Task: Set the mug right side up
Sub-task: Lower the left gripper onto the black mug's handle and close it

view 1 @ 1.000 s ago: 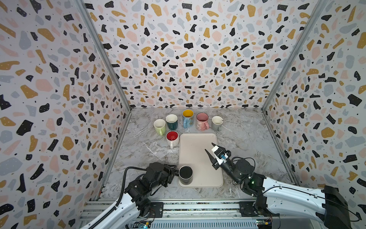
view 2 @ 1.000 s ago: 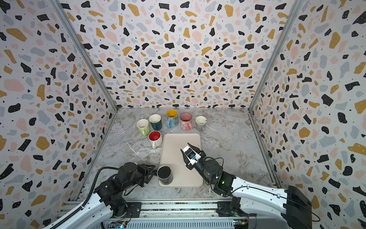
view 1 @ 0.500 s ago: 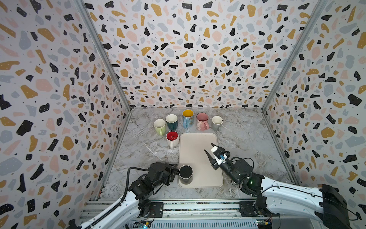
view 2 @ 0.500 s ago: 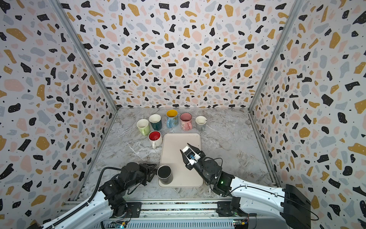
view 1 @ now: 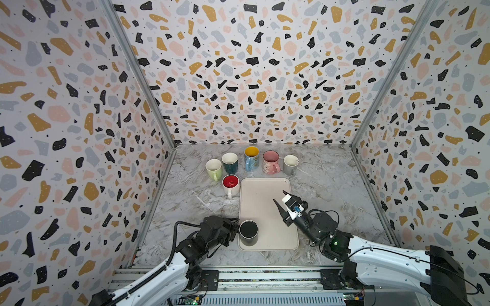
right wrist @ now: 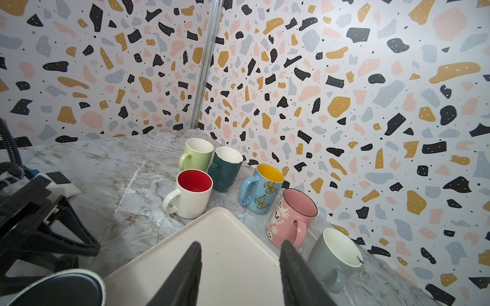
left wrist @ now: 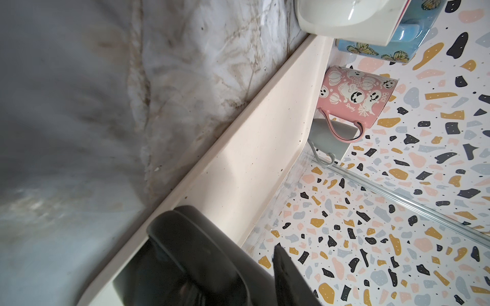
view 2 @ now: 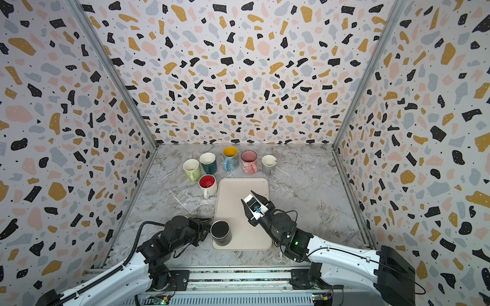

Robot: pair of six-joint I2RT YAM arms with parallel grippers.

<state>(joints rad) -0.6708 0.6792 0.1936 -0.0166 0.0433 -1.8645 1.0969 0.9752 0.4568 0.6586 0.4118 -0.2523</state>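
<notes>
The black mug [view 1: 248,231] stands on the near left corner of the pale tray [view 1: 265,201] with its mouth facing down, its dark base showing in both top views. The tray lies on the marbled surface [view 1: 196,201], its long sides running from near to far. The left hand [view 1: 234,229] sits low just left of the tray, right up against the left side of the black mug. In the left wrist view the dark body of the black mug [left wrist: 185,259] fills the edge of the picture with one finger [left wrist: 287,278] beside it. This hand is still closing and is not yet shut on the mug. The right hand [view 1: 279,196] hangs over the right half of the tray, well apart from the black mug. Its fingers are spread with nothing between them, plain in the right wrist view [right wrist: 240,243]. A white mug [view 1: 230,184] with a red inside stands on the surface just beside the tray's far left corner. Farther back, toward the far wall, five more stand mouth up in a loose row from left to right: a green mug [view 1: 213,169], a teal mug [view 1: 229,162], a blue mug [view 1: 251,158] with a yellow inside, a pink mug [view 1: 271,161] and a grey mug [view 1: 291,164].
</notes>
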